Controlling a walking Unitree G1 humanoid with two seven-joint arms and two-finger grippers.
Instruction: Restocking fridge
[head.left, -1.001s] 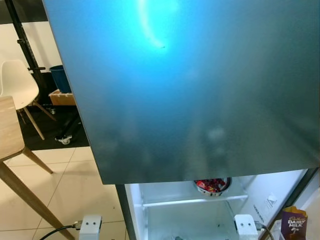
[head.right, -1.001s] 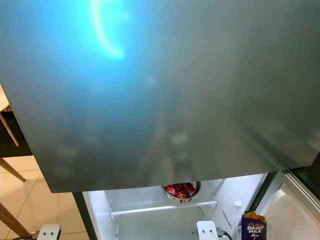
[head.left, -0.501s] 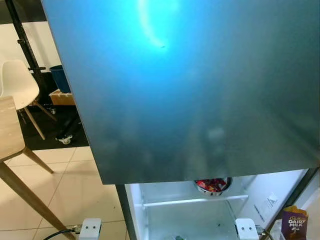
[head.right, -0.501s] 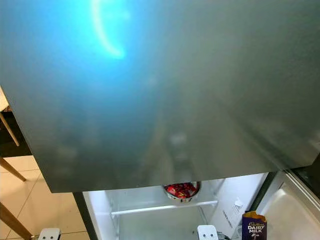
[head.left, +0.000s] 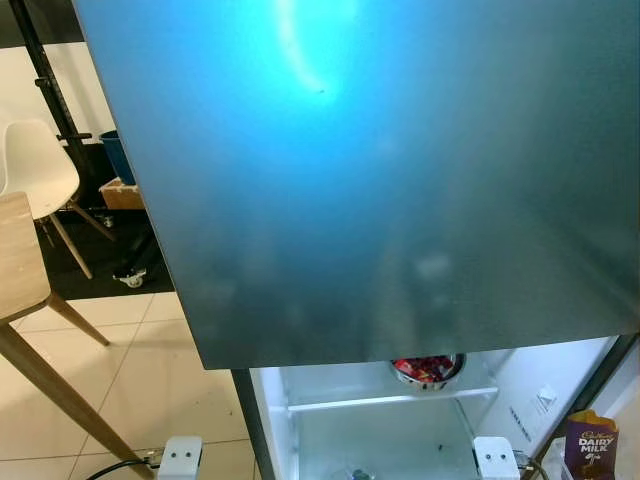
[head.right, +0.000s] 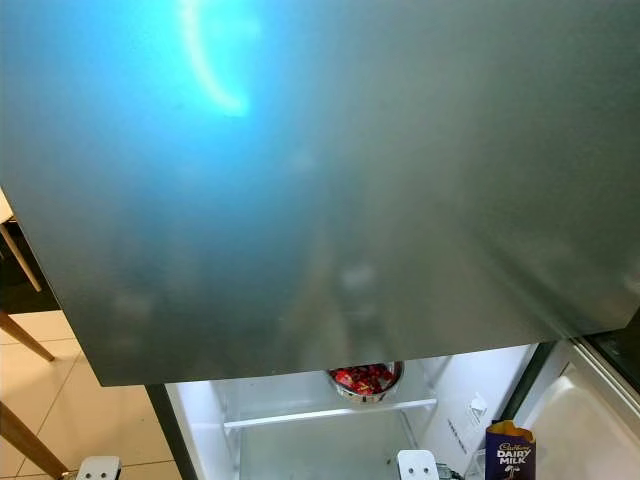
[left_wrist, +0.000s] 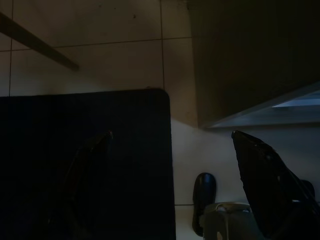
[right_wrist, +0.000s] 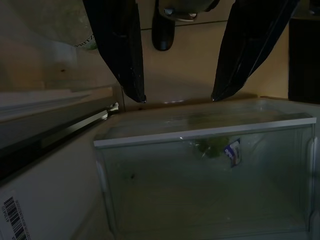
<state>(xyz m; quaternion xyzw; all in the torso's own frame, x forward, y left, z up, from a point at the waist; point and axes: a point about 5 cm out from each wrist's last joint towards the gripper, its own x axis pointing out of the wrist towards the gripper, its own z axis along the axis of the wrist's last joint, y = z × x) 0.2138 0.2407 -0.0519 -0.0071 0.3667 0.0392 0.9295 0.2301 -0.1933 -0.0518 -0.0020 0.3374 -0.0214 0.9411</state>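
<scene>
Grey steel freezer door (head.left: 400, 170) blocks your head view. Lit fridge compartment (head.left: 380, 430) open below. Right gripper (right_wrist: 177, 97) spread, empty, facing clear crisper drawer (right_wrist: 210, 175). Left gripper (left_wrist: 170, 150) spread, idle above floor. Bend lower before reaching; purple chocolate bag (head.left: 590, 445) sits in door.

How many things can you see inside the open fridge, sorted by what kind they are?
Bowls of red-wrapped sweets: 1
Purple chocolate packs: 1
Glass shelves: 2
Clear crisper drawers: 1
Total: at least 5
</scene>
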